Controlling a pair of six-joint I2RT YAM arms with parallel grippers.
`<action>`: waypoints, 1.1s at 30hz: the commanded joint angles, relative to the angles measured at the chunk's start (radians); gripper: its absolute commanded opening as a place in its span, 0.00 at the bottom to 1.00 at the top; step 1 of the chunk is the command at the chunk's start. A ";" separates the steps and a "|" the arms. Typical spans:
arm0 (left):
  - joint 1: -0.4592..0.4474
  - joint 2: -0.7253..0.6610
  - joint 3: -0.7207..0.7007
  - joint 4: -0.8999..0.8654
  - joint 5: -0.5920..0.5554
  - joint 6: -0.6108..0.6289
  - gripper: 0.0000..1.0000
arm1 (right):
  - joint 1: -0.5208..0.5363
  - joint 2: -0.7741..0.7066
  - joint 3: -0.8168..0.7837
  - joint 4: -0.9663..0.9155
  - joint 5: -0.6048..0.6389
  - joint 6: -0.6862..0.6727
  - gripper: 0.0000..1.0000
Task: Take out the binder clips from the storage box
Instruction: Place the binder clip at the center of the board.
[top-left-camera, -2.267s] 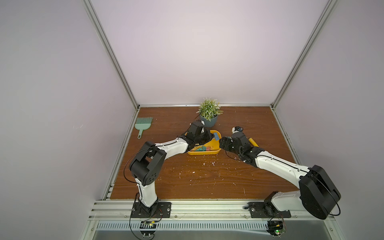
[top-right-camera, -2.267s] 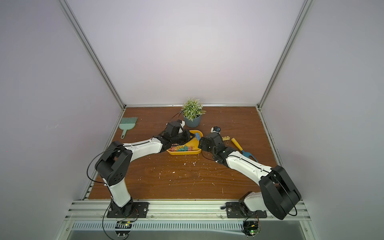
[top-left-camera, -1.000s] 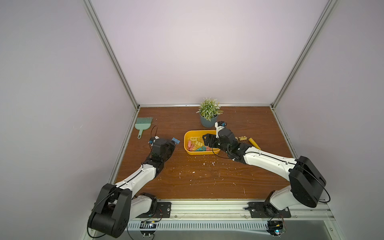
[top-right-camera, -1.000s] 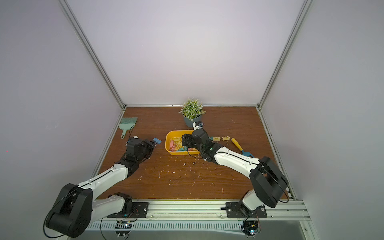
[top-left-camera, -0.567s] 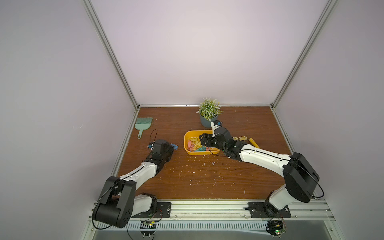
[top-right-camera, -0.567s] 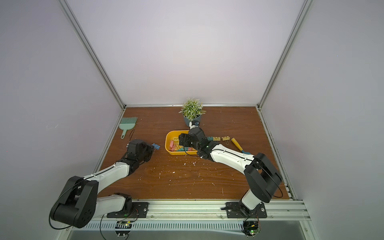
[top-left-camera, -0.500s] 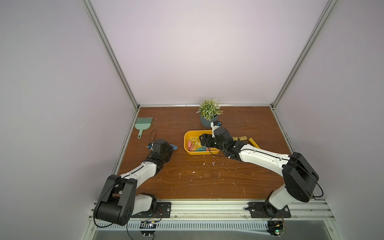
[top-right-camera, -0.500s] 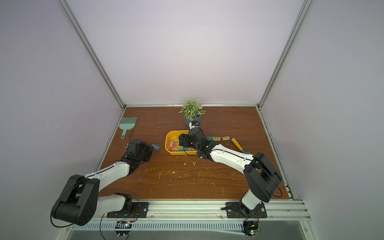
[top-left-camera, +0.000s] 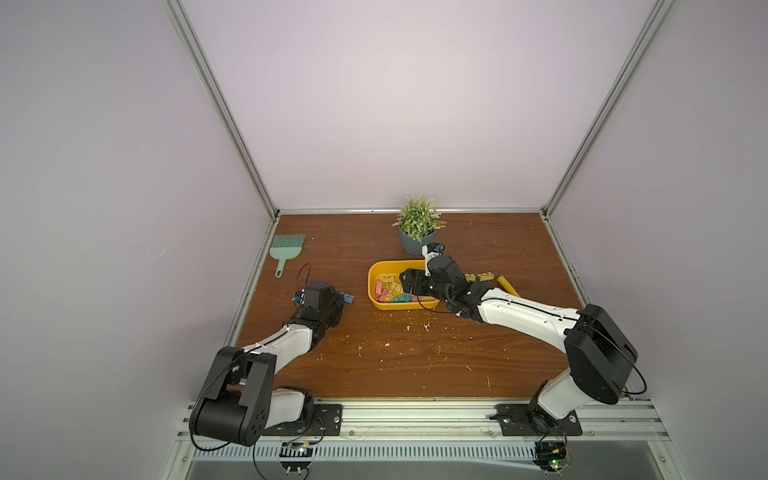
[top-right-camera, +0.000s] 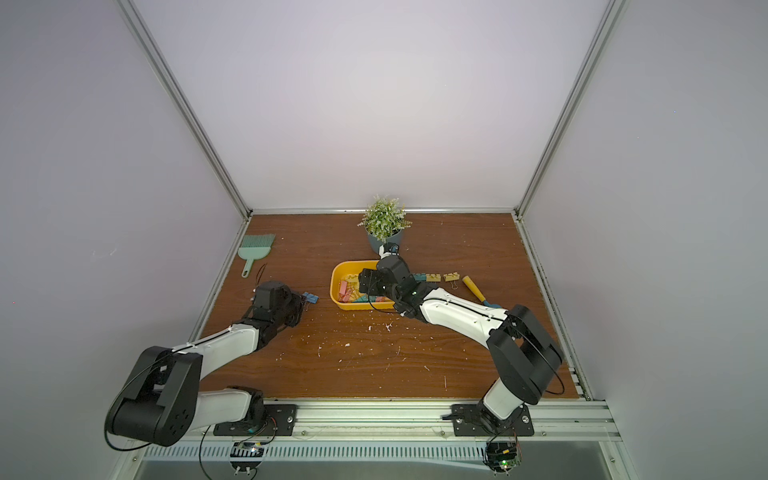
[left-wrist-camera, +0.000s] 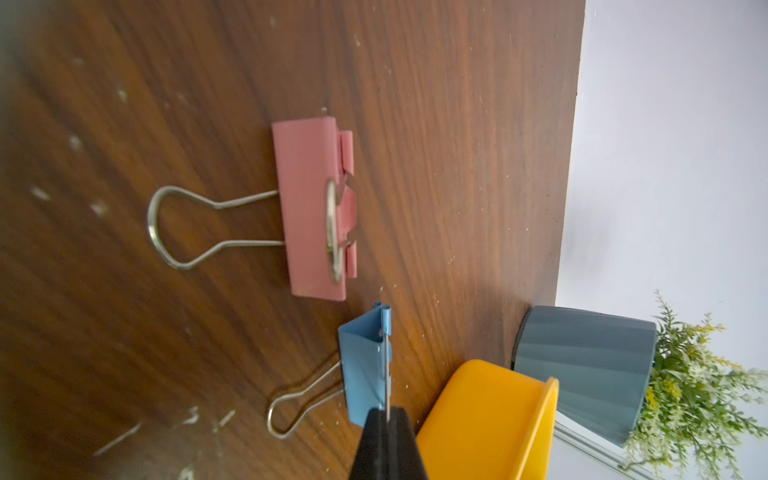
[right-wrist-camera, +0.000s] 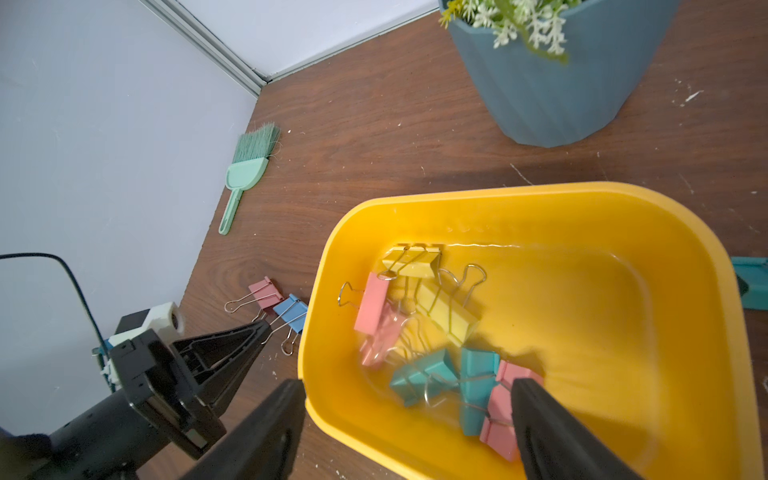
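Glossy yellow plastic storage box (right-wrist-camera: 540, 208), round-cornered, on tabletop (top-left-camera: 415, 365) toward far edge, holds pastel folded-metal binder clips (right-wrist-camera: 372, 307) | left gripper (left-wrist-camera: 387, 415) pinches wire loop of blue clip (left-wrist-camera: 361, 365) | right gripper (right-wrist-camera: 407, 384) spread above box

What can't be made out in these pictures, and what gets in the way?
Both top views: the right arm hides one end of the yellow tub, so its clips cannot be counted.
Right wrist view: the pink clips blur together; a teal thing is cut off by the edge.
Left wrist view: the edge cuts off the left pincer, shut on the blue clip.
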 joint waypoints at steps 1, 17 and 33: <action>0.015 -0.006 -0.022 -0.005 -0.027 -0.025 0.04 | 0.007 -0.012 0.021 -0.011 0.009 0.001 0.84; 0.021 0.014 -0.008 0.042 -0.039 -0.035 0.19 | 0.005 -0.016 0.022 -0.031 0.023 0.001 0.85; 0.020 -0.231 0.046 -0.148 -0.044 0.199 0.52 | 0.005 -0.088 -0.020 -0.013 0.091 -0.029 0.86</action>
